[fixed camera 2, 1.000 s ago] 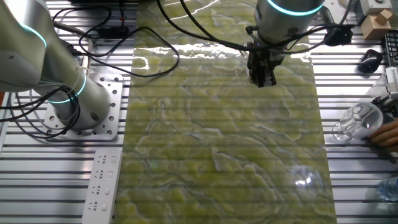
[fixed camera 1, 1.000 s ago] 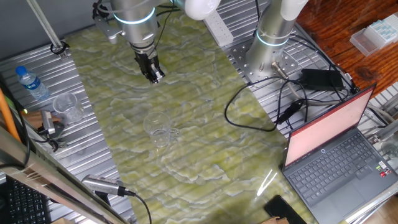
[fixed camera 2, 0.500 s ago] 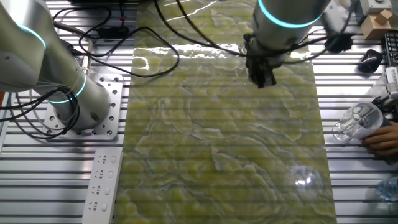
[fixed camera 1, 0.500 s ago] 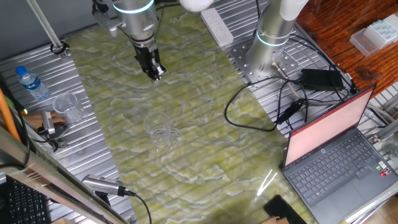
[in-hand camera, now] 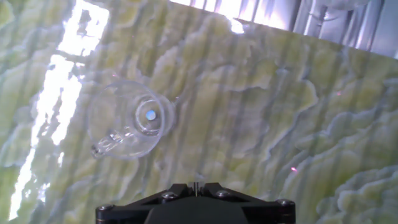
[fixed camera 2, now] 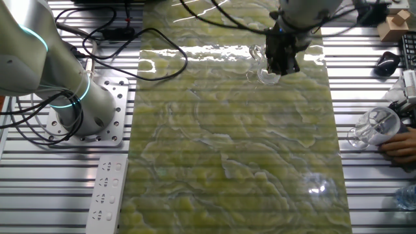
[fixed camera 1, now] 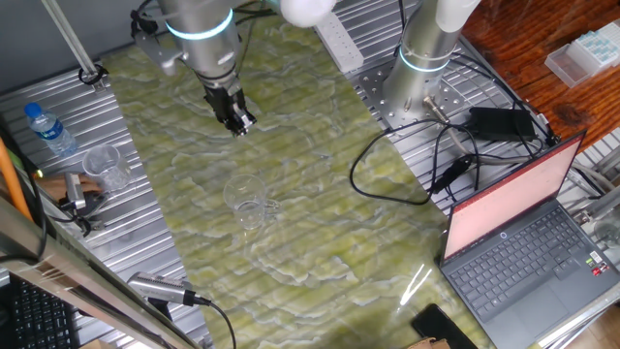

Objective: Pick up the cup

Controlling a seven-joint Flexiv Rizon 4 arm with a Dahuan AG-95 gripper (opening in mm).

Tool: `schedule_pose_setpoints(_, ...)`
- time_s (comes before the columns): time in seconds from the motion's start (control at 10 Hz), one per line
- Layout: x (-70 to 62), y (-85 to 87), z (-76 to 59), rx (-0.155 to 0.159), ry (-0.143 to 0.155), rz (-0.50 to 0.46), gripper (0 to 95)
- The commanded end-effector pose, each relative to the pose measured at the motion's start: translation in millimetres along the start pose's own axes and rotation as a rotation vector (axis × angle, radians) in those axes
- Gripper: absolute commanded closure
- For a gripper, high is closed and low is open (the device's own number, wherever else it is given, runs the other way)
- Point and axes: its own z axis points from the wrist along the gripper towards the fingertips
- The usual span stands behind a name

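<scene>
The cup (fixed camera 1: 248,202) is small, clear and upright on the green marbled mat (fixed camera 1: 310,233), with a small side handle. In the other fixed view the cup (fixed camera 2: 260,67) shows just left of the gripper (fixed camera 2: 285,69). In the hand view the cup (in-hand camera: 130,119) is seen from above, left of centre, with its handle at its lower left. My gripper (fixed camera 1: 241,124) hangs above the mat, apart from the cup and touching nothing. Its jaws are pressed together and empty, and they show at the bottom edge of the hand view (in-hand camera: 196,185).
A second clear cup (fixed camera 1: 105,165) stands on the metal slats at the left, with a person's hand (fixed camera 2: 400,140) by it. A blue-capped water bottle (fixed camera 1: 48,129) stands beyond it. A laptop (fixed camera 1: 528,233), cables (fixed camera 1: 426,165) and a second arm's base (fixed camera 1: 421,73) are on the right.
My arm has shifted a little sideways above the mat. In the other fixed view the gripper has moved up and right, so the cup now shows beside it. The cup has not moved.
</scene>
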Motion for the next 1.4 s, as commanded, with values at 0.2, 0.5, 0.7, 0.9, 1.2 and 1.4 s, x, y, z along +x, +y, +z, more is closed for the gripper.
schedule_pose_setpoints(0.2, -3.8, 3.2, 4.5, -0.001, -0.012, 0.035, 0.0)
schedule_pose_setpoints(0.5, -5.4, 5.5, 8.9, 0.0, -0.013, 0.043, 0.0)
schedule_pose_setpoints(0.7, -5.4, 5.5, 8.9, 0.003, -0.006, 0.067, 0.0)
schedule_pose_setpoints(0.9, -5.4, 5.5, 9.1, 0.007, -0.002, 0.073, 0.0)
schedule_pose_setpoints(1.2, -5.4, 5.5, 9.1, 0.027, -0.014, 0.071, 0.0)
schedule_pose_setpoints(1.4, -5.4, 5.5, 9.1, 0.07, -0.029, 0.011, 0.0)
